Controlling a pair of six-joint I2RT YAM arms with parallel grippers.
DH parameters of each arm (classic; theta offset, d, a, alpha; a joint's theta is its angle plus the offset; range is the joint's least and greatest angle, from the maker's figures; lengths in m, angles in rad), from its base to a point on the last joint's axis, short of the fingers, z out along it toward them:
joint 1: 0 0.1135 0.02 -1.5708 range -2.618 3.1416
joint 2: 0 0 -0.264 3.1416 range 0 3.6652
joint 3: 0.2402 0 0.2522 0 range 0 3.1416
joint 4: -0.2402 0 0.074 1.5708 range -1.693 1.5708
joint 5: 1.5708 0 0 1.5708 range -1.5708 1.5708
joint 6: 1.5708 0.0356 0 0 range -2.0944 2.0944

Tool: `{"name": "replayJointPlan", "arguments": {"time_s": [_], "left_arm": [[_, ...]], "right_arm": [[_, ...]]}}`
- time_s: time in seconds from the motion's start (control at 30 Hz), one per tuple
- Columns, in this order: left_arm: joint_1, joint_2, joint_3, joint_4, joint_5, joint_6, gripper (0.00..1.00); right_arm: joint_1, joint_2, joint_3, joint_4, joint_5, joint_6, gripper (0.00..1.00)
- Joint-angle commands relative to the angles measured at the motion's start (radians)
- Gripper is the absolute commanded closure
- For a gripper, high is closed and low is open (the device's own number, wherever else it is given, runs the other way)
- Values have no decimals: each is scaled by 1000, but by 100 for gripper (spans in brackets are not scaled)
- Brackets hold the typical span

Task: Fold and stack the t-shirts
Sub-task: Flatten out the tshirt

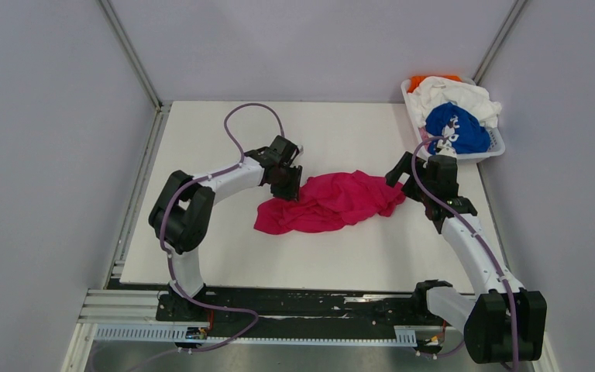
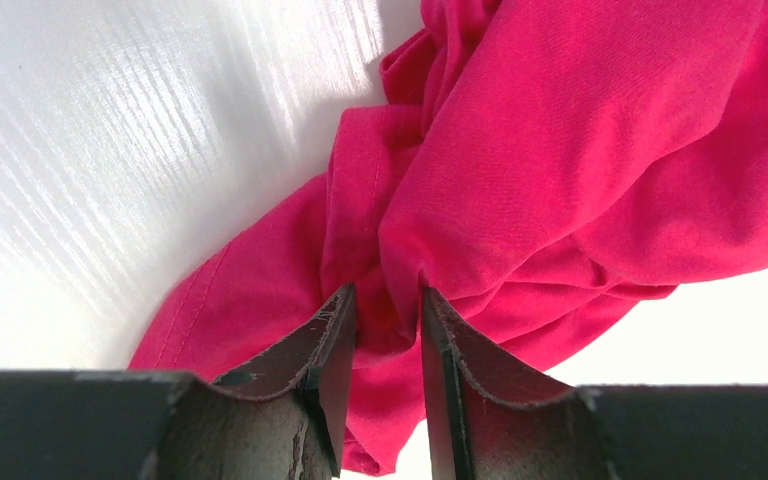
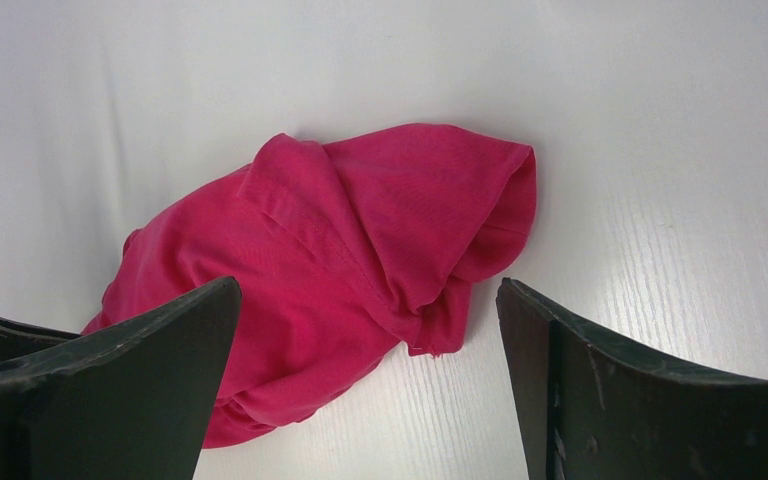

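Closing on pink tee [image 2: 580, 150]: L gripper [image 2: 387, 305]; R gripper [image 3: 368, 295] agape

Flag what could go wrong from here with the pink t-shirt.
The left gripper is closing on a bunched fold of the pink t-shirt, perhaps several layers, so a lift may raise a wad rather than one edge. The right gripper is open over the shirt's other end, holding nothing; pulling with the left alone would likely drag the shirt, crumpled. It also sits close to the basket and might nudge it.
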State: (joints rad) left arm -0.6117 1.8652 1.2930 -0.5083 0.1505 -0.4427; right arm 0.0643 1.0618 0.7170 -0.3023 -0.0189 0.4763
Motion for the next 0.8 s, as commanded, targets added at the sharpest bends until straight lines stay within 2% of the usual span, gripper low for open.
{"name": "replayJointPlan", "arguments": {"time_s": [0.0, 0.27, 0.47, 0.6, 0.67, 0.7, 0.77], "left_arm": [[-12, 11, 42, 0, 3, 14, 62], [-21, 39, 56, -17, -2, 25, 61], [-28, 52, 68, -41, -58, 36, 63], [-28, 52, 74, -44, -79, 41, 73], [-28, 52, 81, -45, -81, 49, 86], [-28, 49, 81, -44, -81, 50, 98], [-29, 26, 72, -33, -83, 54, 100]], "right_arm": [[4, 3, 6, -4, 18, -14, 0], [3, -12, 4, -39, 63, 4, 0], [4, -21, 0, -52, 71, 11, 0], [4, -21, -1, -59, 71, 12, 0], [3, -21, -2, -63, 71, 12, 0], [4, -21, -2, -65, 71, 13, 0], [4, -21, -2, -70, 71, 18, 0]]}}
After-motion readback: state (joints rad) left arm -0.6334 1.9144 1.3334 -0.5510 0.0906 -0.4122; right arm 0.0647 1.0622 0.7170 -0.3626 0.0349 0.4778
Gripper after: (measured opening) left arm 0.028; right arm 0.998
